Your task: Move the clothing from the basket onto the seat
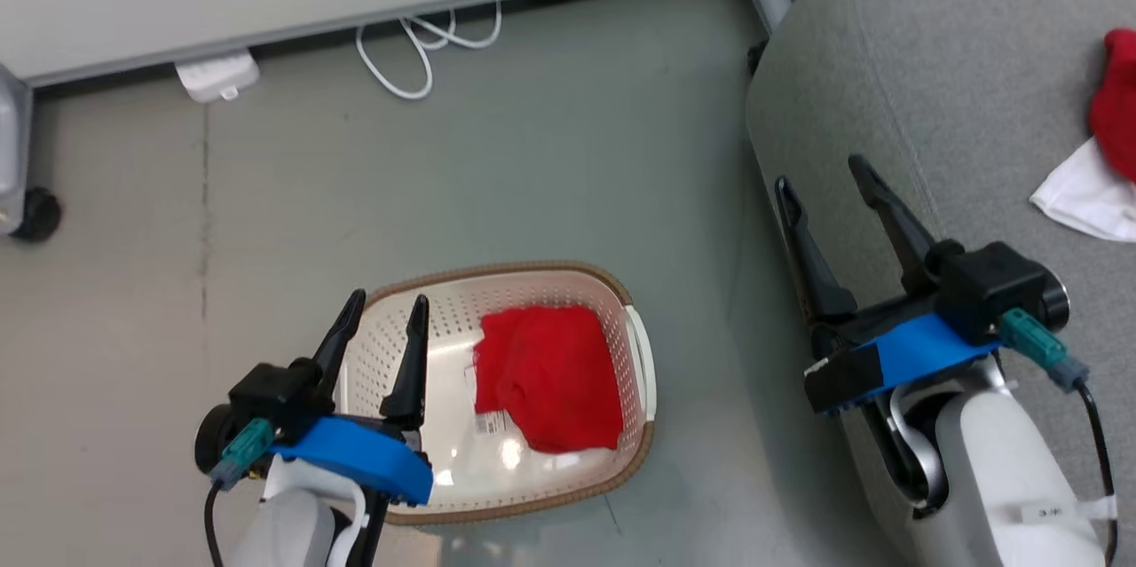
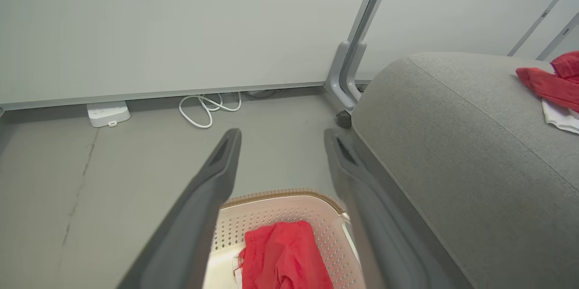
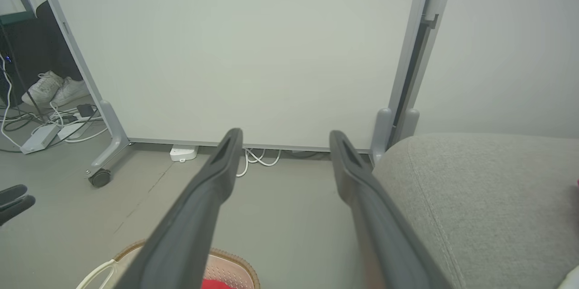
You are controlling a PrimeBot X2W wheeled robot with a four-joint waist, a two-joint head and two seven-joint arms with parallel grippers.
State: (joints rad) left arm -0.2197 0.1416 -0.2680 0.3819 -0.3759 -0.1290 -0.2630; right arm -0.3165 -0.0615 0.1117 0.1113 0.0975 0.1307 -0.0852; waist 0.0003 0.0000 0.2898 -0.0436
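Halfway there: the red-and-white garment (image 1: 1114, 123) lies crumpled on the seat (image 1: 932, 88), a broad grey fabric cushion with rounded edges and a seam. The plain red garment (image 1: 546, 376) sits bunched and floppy in the basket (image 1: 497, 270), cream perforated plastic under a brown woven-look rim. The left gripper (image 1: 389, 297) hangs over the basket's left side, fingers parted and empty; the right gripper (image 1: 820, 174) hovers at the seat's edge, spread wide, holding nothing.

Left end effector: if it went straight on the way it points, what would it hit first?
Probably the grey floor before the pale wall panel; the left end effector points over the cream perforated basket's brown rim. Depth is unclear.
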